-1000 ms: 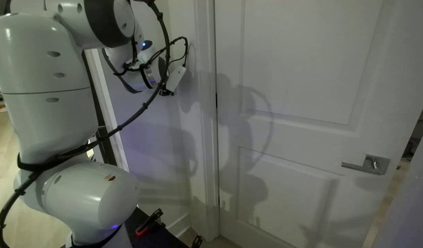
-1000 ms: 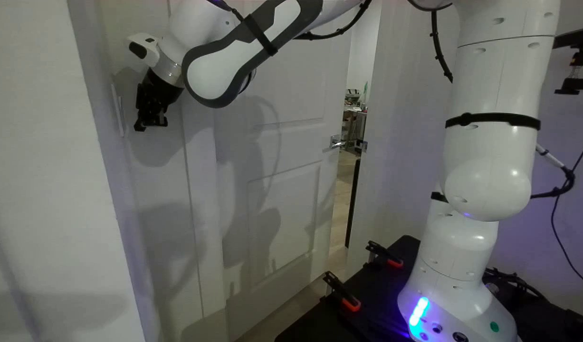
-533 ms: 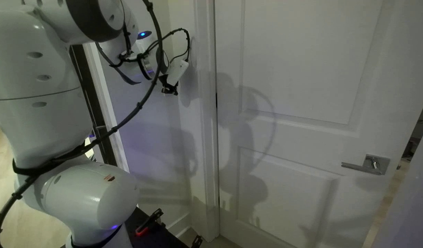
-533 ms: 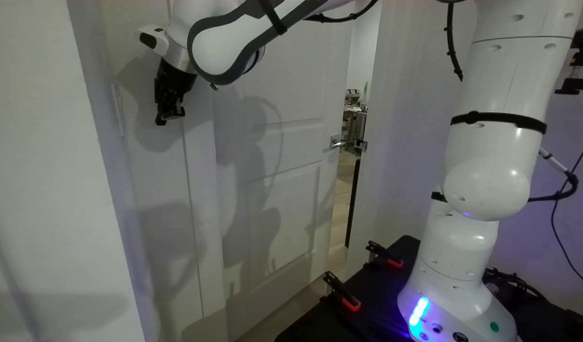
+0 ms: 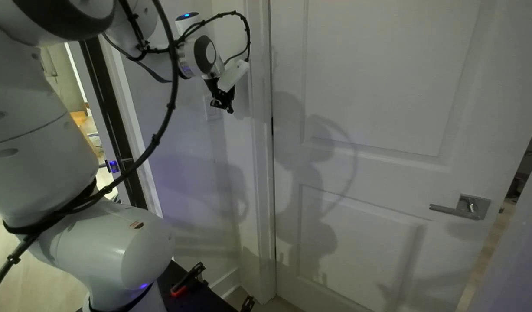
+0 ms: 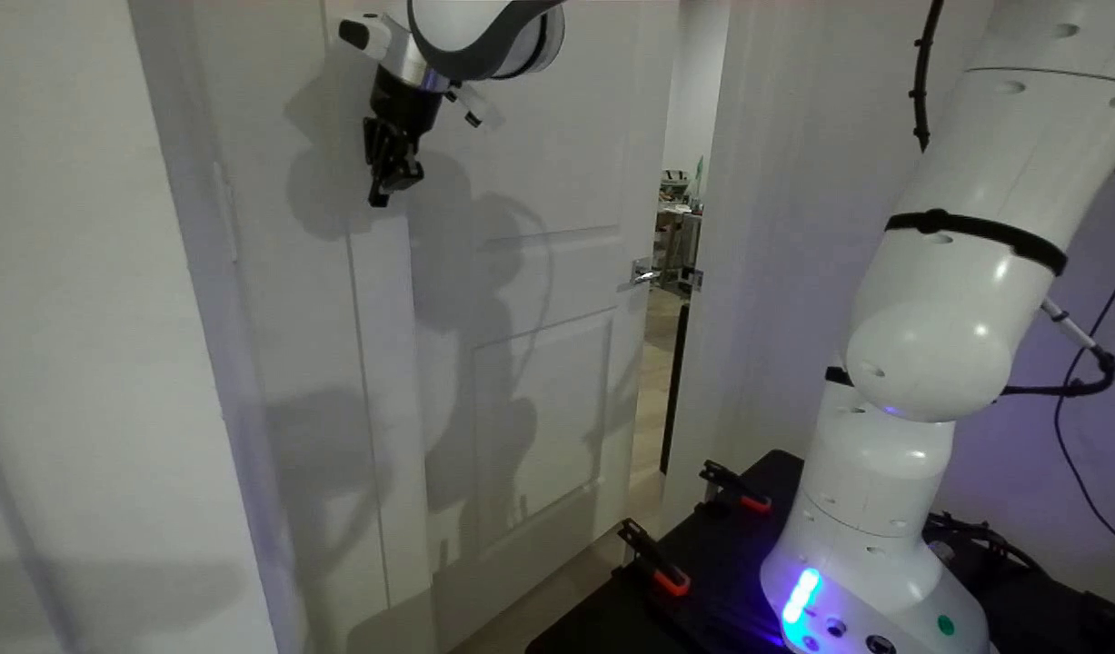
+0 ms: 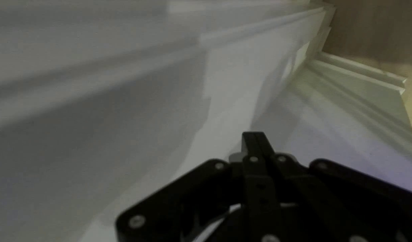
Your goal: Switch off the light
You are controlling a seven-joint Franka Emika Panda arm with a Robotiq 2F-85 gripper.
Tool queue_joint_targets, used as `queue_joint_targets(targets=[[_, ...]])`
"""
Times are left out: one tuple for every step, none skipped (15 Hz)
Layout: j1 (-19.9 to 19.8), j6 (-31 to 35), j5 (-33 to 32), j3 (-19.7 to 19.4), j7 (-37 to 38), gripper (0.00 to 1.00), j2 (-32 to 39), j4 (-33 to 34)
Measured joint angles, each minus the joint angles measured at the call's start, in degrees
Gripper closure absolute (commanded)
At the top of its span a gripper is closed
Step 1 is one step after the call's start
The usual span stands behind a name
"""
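Note:
The light switch is a small white rectangular plate on the wall; it shows in both exterior views, partly behind my gripper [image 5: 212, 112] and nearly edge-on [image 6: 226, 213]. No lamp is in view. My black gripper [image 5: 229, 109] points downward in front of the wall corner by the door frame. In an exterior view the gripper [image 6: 379, 200] stands well to the right of the plate, apart from it. In the wrist view the fingertips [image 7: 254, 134] are pressed together with nothing between them. The plate is not visible in the wrist view.
A white panelled door [image 5: 370, 173] with a silver lever handle [image 5: 461, 208] stands beside the corner, slightly ajar. The door frame [image 5: 259, 151] is close to the gripper. A protruding wall edge [image 6: 203, 345] stands near the plate. Clamps [image 6: 655, 556] sit on the black robot table [image 6: 593, 618].
My gripper has moved up and away from the switch plate, toward the door frame and door. The plate, earlier hidden behind the arm in an exterior view, now partly shows. The gripper looks shut throughout.

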Motion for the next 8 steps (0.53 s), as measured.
queue_joint_targets(targets=[[0.0,-1.9,1.1,-1.4,-1.9,0.66,-1.9,-0.8],[-0.1,-3.8,1.7,-2.9,-3.5,0.59,-3.9,-1.5],[-0.2,-5.8,1.9,-4.3,-5.0,0.50,-5.9,-2.2],[-0.5,-7.9,1.9,-5.7,-6.4,0.43,-8.0,-2.9],[-0.8,-9.8,1.9,-7.0,-7.6,0.35,-10.0,-3.5],[-1.1,-11.8,1.9,-8.3,-8.7,0.28,-11.9,-4.0],[-1.5,-13.8,1.9,-9.4,-9.8,0.20,-13.8,-4.5],[-2.0,-15.6,1.9,-10.5,-10.7,0.13,-15.6,-4.9]])
